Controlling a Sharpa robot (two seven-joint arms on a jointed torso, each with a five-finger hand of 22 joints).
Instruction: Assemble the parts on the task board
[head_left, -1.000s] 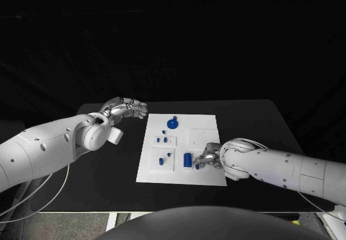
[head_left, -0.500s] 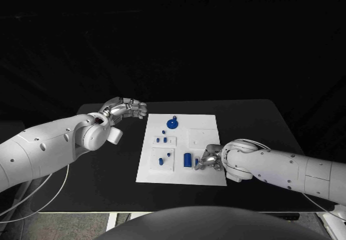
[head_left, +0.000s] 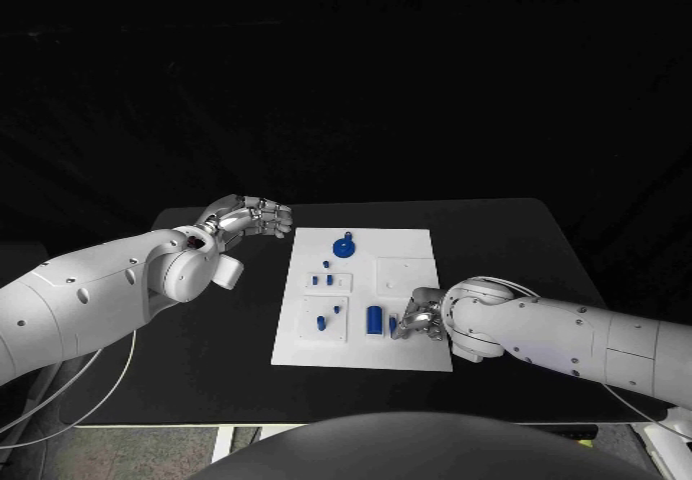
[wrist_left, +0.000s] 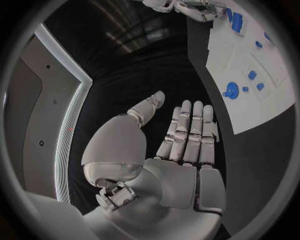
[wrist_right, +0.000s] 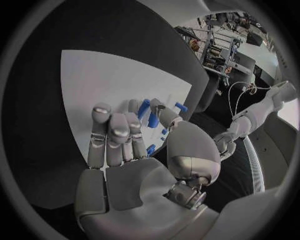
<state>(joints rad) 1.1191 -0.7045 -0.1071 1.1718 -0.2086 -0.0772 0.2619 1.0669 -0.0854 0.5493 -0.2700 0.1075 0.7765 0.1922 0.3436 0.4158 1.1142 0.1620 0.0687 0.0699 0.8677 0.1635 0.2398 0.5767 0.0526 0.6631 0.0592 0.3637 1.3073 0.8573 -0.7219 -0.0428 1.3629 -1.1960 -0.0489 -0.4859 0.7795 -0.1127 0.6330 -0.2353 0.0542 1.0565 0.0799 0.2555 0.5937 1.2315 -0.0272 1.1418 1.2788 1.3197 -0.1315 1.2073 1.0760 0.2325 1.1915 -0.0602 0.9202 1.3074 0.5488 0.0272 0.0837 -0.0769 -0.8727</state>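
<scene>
Little has shifted: right hand (head_left: 420, 318) still sits at the task board (head_left: 408, 247) near-right edge, fingers curled beside a blue cylinder (head_left: 375, 319); whether it pinches a part, I cannot tell. Left hand (head_left: 248, 217) hovers spread beside the board over the tabletop (head_left: 490, 225). A nudge could topple the cylinder. No writing is legible.

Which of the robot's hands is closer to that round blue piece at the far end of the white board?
The left hand is nearer: it hovers beside the round blue piece, off the white board. The right hand is at the board's near end.
</scene>
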